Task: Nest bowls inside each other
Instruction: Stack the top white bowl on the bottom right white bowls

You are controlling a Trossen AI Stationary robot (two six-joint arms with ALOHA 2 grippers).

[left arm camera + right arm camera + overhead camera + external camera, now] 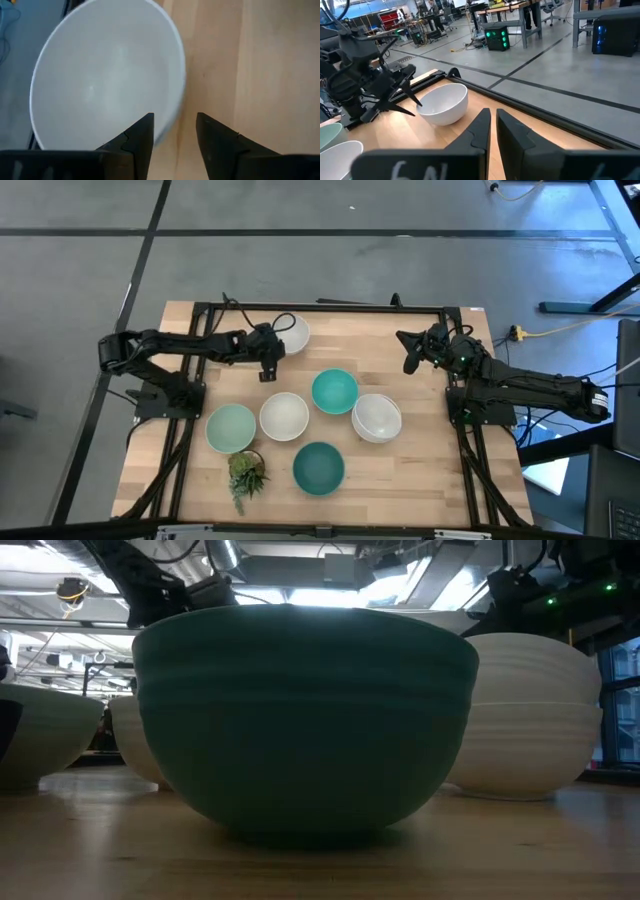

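Note:
My left gripper (277, 343) (175, 117) is open at the white bowl (291, 332) (107, 75) near the table's far edge. One finger is over the bowl's inside and the other outside its rim; I see no touch. The right wrist view shows this bowl (445, 102) resting on its base. Nearer lie a teal bowl (334, 390), two white bowls stacked one in the other (377, 417), a single white bowl (284, 416), a mint bowl (231, 427) and a darker teal bowl (318, 467) (305, 720). My right gripper (408, 355) (492, 125) is shut above the table's far right part.
A small potted plant (245, 473) stands near the front edge, beside the mint bowl. Black frame rails (320, 308) run along the table's far edge and sides. Bare wood lies between the far white bowl and my right gripper.

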